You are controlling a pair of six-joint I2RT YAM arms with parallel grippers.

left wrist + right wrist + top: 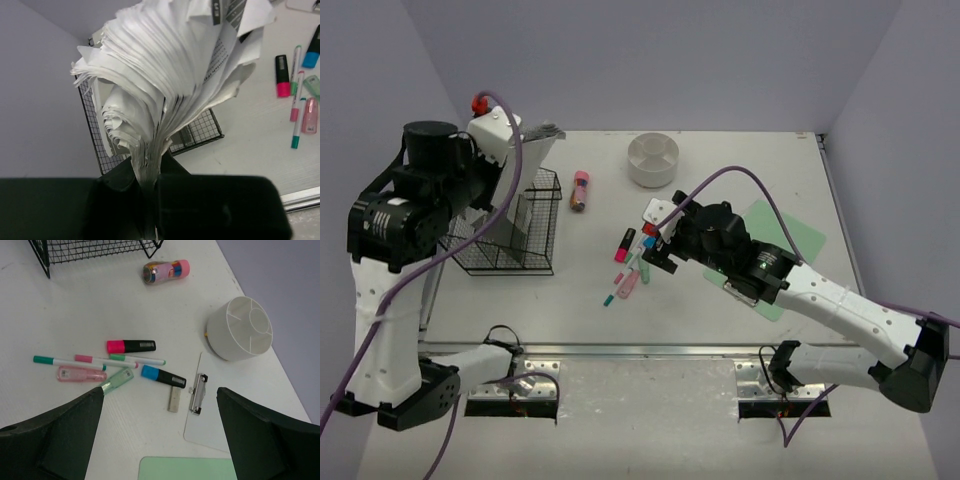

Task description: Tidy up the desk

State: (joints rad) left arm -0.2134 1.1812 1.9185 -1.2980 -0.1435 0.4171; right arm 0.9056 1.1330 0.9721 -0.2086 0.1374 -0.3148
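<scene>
Viewing from the top camera: the desk fills the workspace ahead of both arm bases. The left gripper holds a paper stack over the wire basket at desk left.

Left wrist view: jaws clamped tight on the stack's lower edge.

Right wrist view: the right gripper stands spread wide, holding nothing, above loose markers lying near a round organizer.

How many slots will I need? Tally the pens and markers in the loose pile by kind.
Black highlighters: 2
Thin white pens: 3
Pastel markers: 2
Total: 7
</scene>
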